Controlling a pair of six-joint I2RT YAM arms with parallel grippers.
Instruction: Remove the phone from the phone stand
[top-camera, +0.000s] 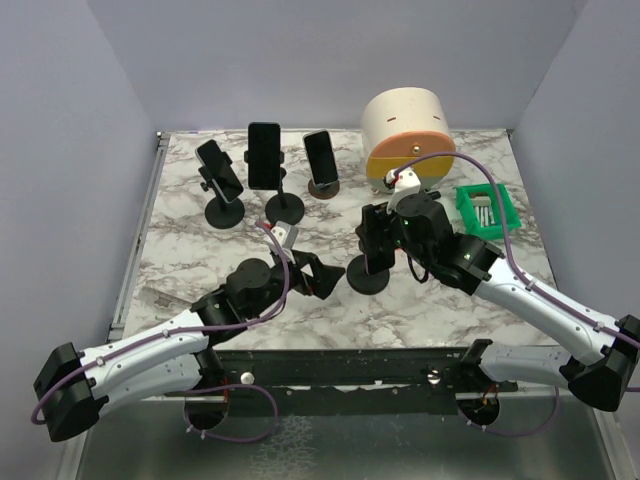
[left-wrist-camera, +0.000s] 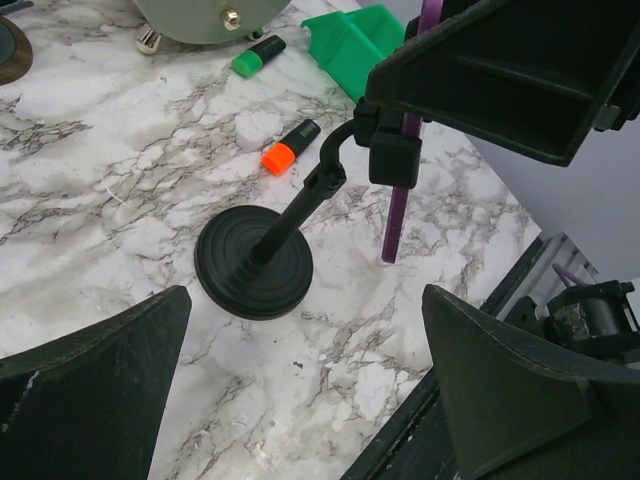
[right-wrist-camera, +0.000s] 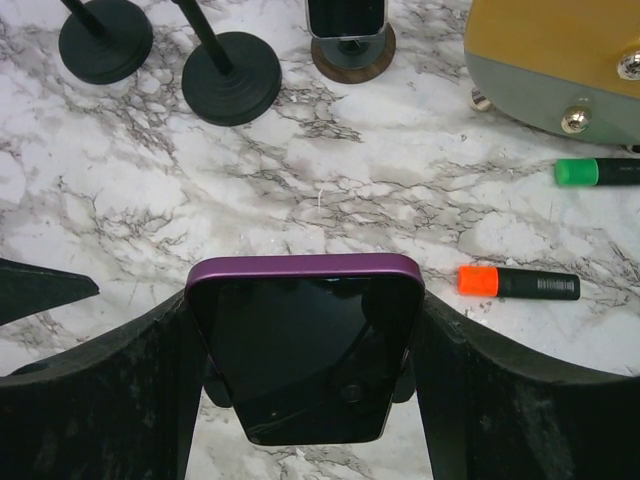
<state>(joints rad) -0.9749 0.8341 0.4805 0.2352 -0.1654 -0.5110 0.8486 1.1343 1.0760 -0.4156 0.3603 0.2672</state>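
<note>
While the right pincer (right-wrist-camera: 305, 300) pinches the purple-edged phone (right-wrist-camera: 300, 370) by its sides, the phone stands upright at the clamp of the black phone stand (left-wrist-camera: 255, 262) near the middle of the tabletop (left-wrist-camera: 120, 180). The left pincer (left-wrist-camera: 308, 330) hangs spread just beside the stand's round base.

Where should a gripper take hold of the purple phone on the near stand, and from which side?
Grip the purple phone by its two long side edges, coming from in front of its screen: it stands upright in the stand, sides exposed, and the right gripper brackets them.
</note>
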